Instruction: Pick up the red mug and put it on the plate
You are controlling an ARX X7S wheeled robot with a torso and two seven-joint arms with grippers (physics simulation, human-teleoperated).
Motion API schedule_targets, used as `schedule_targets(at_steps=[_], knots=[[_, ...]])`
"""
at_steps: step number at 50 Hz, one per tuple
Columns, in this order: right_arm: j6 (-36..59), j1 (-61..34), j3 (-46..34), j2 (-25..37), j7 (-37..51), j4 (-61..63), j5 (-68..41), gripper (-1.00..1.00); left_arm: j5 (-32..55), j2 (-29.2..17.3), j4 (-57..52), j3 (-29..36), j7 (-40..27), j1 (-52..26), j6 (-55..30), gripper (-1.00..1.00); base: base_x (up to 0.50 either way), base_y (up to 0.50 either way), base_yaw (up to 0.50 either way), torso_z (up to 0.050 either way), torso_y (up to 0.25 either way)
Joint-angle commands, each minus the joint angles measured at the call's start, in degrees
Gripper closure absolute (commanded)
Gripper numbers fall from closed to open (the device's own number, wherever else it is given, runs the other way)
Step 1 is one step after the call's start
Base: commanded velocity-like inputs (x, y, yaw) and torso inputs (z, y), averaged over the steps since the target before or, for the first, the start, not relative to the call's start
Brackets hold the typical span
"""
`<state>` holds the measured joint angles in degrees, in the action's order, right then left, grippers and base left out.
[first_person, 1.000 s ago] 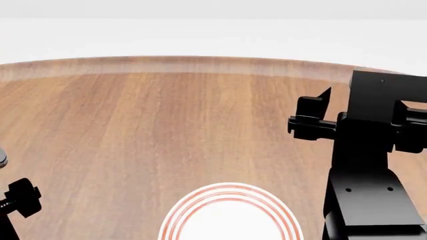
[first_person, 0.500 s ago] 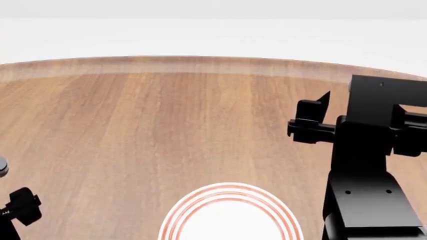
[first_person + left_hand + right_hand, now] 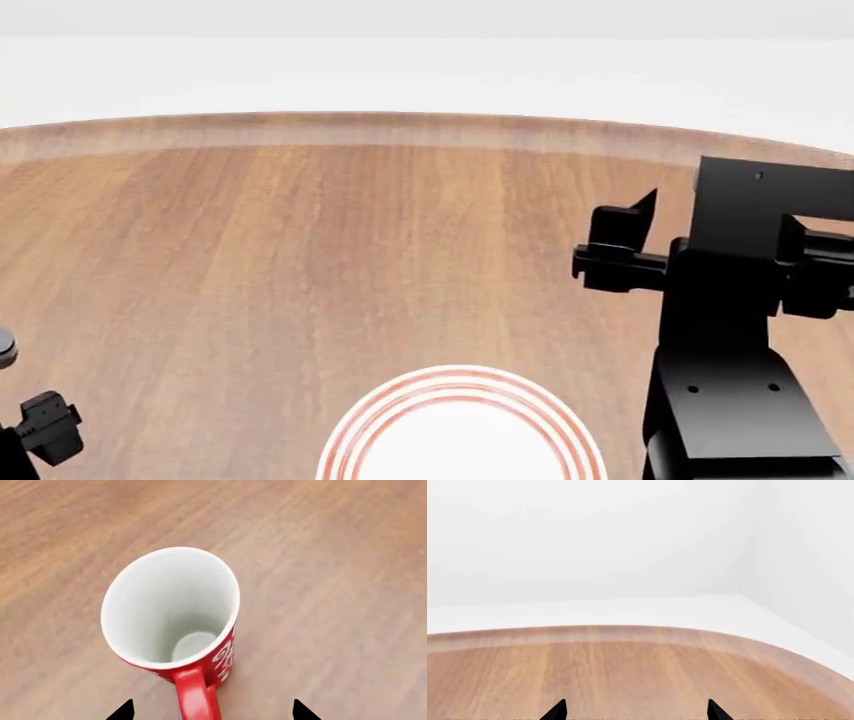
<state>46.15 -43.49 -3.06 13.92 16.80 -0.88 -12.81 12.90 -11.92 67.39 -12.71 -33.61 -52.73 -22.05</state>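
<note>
Presently, your inventory reads as follows.

Item: mug (image 3: 175,615). Red with white pattern, white inside, standing upright on the counter (image 3: 347,580). It shows only in the left wrist view, seen from above, its handle (image 3: 197,695) pointing back toward the camera. It does not show in the head view, so you cannot place it against the plate from there.

Item: plate (image 3: 461,385). White with red rings, at 6 o'clock in the head view, cut by the frame edge, bare.

Item: left gripper (image 3: 210,711). Only two black fingertips (image 3: 123,711) show, spread wide, one on each side of the handle, touching nothing. In the head view just a scrap of the left arm (image 3: 47,428) appears at 8 o'clock.

Item: right gripper (image 3: 635,711). Its fingers are spread too, holding nothing, aimed over the far counter edge toward the wall. The right arm (image 3: 734,330) stands at 3 o'clock in the head view.

Step in hand, by judgement: the approach for the pick, left gripper lined over the mug, grasp not yet made.

Next move, by judgement: you need to descend so the fingers bracket the handle or the mug's body, press them together squarely to avoid tipping it, then lift clear and carry it to the plate.
</note>
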Motion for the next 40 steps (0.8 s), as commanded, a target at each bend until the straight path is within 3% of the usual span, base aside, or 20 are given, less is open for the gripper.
schedule_targets(at_steps=[1, 13, 14, 40], knots=[[-0.7, 0.5, -0.1, 0.0, 0.1, -0.5, -0.2, -1.00, 0.5, -1.0, 7.0, -1.2, 0.3, -2.9, 1.7, -1.00, 0.00, 0.00, 0.00, 0.000, 0.000], [-1.2, 0.9, -0.2, 0.1, 0.1, -0.7, -0.5, -1.00, 0.4, -1.0, 7.3, -3.0, -0.1, -3.0, 2.2, -1.00, 0.00, 0.00, 0.00, 0.000, 0.000], [-1.3, 1.0, -0.2, 0.2, 0.0, -0.8, -0.5, -1.00, 0.5, -1.0, 7.2, -3.3, -0.3, -3.0, 2.3, 1.00, 0.00, 0.00, 0.00, 0.000, 0.000], [-1.4, 0.7, -0.6, 0.3, 0.2, -1.3, -1.1, -1.00, -1.9, -0.6, 6.9, -3.9, 0.7, -2.9, 3.2, 1.00, 0.00, 0.00, 0.00, 0.000, 0.000]])
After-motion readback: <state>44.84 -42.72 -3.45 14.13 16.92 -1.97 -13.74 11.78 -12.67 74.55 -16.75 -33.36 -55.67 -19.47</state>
